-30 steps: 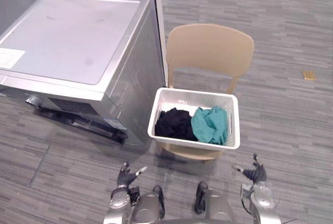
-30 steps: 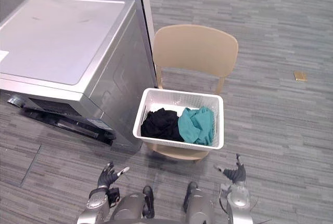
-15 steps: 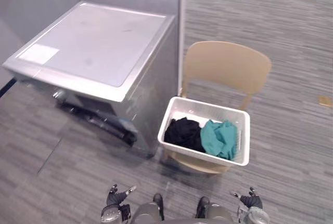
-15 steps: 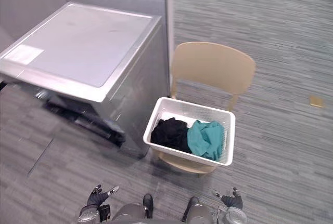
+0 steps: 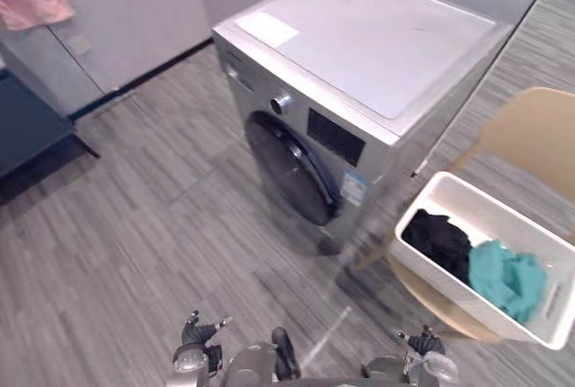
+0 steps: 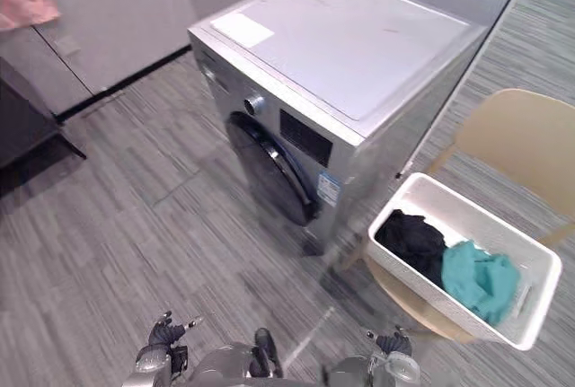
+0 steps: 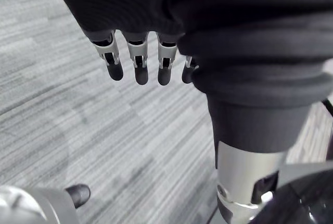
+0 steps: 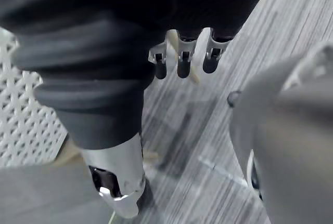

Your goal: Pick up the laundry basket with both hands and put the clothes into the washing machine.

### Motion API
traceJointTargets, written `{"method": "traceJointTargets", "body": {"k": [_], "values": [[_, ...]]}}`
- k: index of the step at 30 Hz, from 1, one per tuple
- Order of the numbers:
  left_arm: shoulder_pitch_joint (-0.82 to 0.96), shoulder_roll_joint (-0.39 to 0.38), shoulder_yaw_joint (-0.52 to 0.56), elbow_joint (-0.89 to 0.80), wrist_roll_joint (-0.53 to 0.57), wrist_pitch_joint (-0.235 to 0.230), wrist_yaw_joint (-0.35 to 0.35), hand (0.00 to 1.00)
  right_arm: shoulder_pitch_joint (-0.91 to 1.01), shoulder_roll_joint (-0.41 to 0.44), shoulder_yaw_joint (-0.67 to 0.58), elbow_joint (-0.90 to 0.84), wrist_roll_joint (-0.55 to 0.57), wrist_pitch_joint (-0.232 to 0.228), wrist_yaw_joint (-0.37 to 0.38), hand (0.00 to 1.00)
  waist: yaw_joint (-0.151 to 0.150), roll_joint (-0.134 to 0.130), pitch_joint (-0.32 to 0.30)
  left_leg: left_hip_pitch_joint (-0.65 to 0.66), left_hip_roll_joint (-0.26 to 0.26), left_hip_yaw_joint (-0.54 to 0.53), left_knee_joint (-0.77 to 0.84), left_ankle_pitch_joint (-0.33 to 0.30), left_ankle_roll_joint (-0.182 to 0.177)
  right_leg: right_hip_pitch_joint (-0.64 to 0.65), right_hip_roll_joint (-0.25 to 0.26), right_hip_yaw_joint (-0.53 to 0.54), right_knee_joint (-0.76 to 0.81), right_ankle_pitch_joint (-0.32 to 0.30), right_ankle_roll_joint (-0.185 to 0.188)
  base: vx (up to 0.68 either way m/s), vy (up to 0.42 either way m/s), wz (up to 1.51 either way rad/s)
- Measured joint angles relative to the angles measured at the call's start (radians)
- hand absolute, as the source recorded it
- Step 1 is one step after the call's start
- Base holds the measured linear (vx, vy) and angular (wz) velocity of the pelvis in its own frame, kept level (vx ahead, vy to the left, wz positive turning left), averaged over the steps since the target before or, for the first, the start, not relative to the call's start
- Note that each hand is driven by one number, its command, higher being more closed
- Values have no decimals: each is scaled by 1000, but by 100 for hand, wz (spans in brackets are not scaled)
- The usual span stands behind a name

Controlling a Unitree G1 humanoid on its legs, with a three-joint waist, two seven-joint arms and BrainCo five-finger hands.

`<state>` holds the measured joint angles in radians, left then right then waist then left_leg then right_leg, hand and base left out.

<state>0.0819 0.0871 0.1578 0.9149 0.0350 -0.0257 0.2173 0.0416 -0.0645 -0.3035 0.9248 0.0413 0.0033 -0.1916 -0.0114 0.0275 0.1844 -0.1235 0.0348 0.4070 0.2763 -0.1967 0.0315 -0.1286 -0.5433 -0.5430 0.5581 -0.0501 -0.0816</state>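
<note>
White laundry basket [image 5: 499,212] sits at one o'clock from the empty, slack-fingered right hand [image 5: 422,344]; left hand [image 5: 199,330] likewise slack, farther off.

One washer [image 5: 377,37], basket [image 5: 467,302], chair [image 5: 530,136]; two garments [image 5: 437,241] [image 5: 508,279]

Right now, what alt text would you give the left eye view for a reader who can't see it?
A white laundry basket holding a black garment and a teal garment sits on a tan chair beside a silver front-loading washing machine. The left hand and right hand hang low, open and empty.
</note>
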Motion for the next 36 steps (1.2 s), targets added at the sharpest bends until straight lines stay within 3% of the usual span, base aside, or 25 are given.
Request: {"method": "traceJointTargets", "body": {"k": [1,2,3,4,6,7,10,15,20,25,28,34,36], "values": [[7,0,-1,-1,3,0,1,0,-5,4,27,0,0,1,0,0,-7,7,1,24,-1,-14,-24,-2,6,-70,56,135,114,-60,49,95,127,25],[13,15,-1,0,4,1,1,0,-7,7,39,-9,3,-8,2,0,-8,6,6,55,-2,-28,-55,3,14,-108,150,239,163,-117,106,122,55,29],[13,16,-2,0,4,0,0,0,-12,6,49,-8,5,-8,2,0,-10,5,9,69,-2,-35,-68,7,13,-118,197,276,159,-141,122,146,8,43],[10,15,-3,0,5,-1,0,0,-12,6,61,-7,6,-7,2,0,-19,-3,14,88,-7,-53,-77,12,17,-124,274,306,119,-172,133,156,-3,53],[7,13,-3,2,6,-1,-1,0,-15,10,74,-7,5,-7,1,0,-31,-28,15,101,-27,-81,-85,25,4,-142,354,346,20,-175,130,183,-66,72],[-3,6,-2,3,8,-2,-2,0,-7,14,73,-9,5,-7,0,0,-34,-45,15,96,-42,-109,-69,22,-3,-139,392,383,-67,-152,92,269,-122,80],[-23,-44,-2,8,17,-4,-16,0,-3,4,68,-24,5,-5,2,0,-25,-16,16,93,-16,-136,-68,31,-33,-98,405,333,-105,-151,96,200,-88,40],[-21,-51,-8,7,29,-8,-43,0,-6,15,122,-90,40,-22,74,0,-24,-11,9,151,6,-169,-145,64,-85,2,432,265,-191,-143,84,142,-87,31],[-13,-39,-47,8,50,-8,-48,0,-28,8,195,-119,49,-34,127,0,-17,-10,0,168,16,-204,-175,78,-103,63,462,239,-306,-92,91,61,5,16],[-4,-18,-81,8,60,-8,-63,0,-55,5,224,-137,49,-36,128,0,-2,-2,-8,155,10,-232,-175,94,-88,108,470,211,-400,-45,97,-22,29,19],[2,-12,-87,7,73,-8,-62,0,-72,1,226,-234,48,-37,124,0,-2,-1,-9,136,-7,-264,-211,146,-94,104,461,186,-435,-16,95,-76,5,30],[27,-5,-93,-2,88,-18,-59,0,-198,-38,214,-346,-33,-71,14,0,2,25,-7,86,-1,-299,-264,185,-65,53,477,156,-454,13,71,-135,-8,20],[20,2,-115,-6,87,-24,-56,0,-246,-59,202,-359,-53,-72,-16,0,24,39,5,39,-3,-302,-270,209,-67,4,475,155,-452,27,70,-199,20,7]]}}
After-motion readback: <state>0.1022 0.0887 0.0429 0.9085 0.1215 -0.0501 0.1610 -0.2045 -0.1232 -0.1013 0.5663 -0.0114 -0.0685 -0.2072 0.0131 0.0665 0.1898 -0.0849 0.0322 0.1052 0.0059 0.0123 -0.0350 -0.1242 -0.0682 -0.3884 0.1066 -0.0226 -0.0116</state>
